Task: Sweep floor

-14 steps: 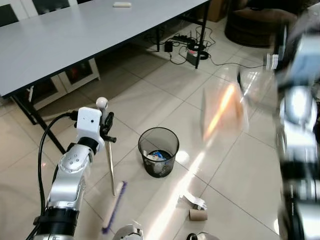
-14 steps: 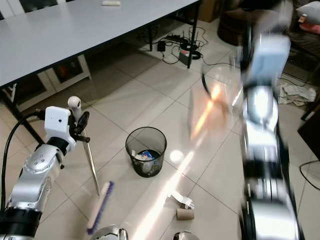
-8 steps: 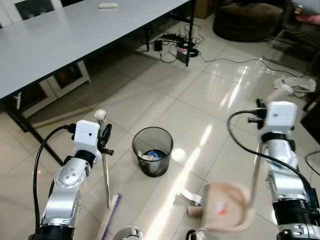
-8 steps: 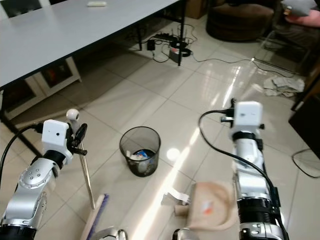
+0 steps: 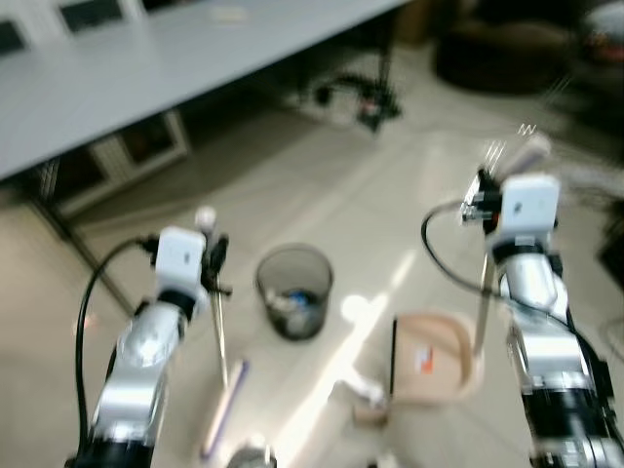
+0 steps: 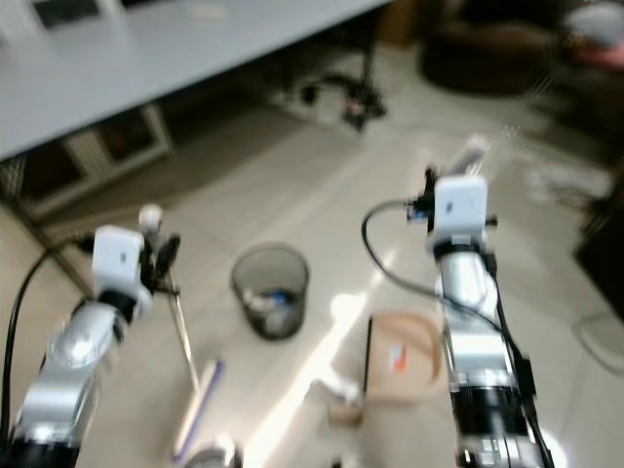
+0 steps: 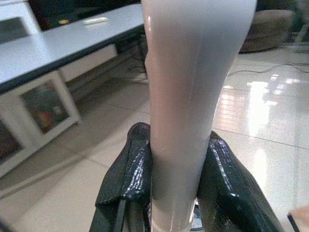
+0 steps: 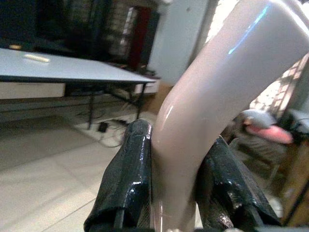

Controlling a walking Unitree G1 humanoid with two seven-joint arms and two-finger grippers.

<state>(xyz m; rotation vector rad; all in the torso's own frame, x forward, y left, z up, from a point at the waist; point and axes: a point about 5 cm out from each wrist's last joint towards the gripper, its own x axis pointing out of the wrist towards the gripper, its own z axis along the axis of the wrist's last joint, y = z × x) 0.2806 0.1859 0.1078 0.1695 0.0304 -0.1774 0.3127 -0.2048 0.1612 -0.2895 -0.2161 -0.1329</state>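
Blurred, unreadable orange label on dustpan (image 5: pixel 434 346) — right claw (image 8: pixel 175 193) grips its handle.

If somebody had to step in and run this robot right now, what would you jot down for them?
Left gripper: jaws shut on the broom handle; brush end on the floor.
Right gripper: jaws shut on the dustpan handle; dustpan down on the tiles, right of the black bin.
Done: both tools in hand.
Left: sweep the paper scraps beside the dustpan into it, then empty it into the bin.
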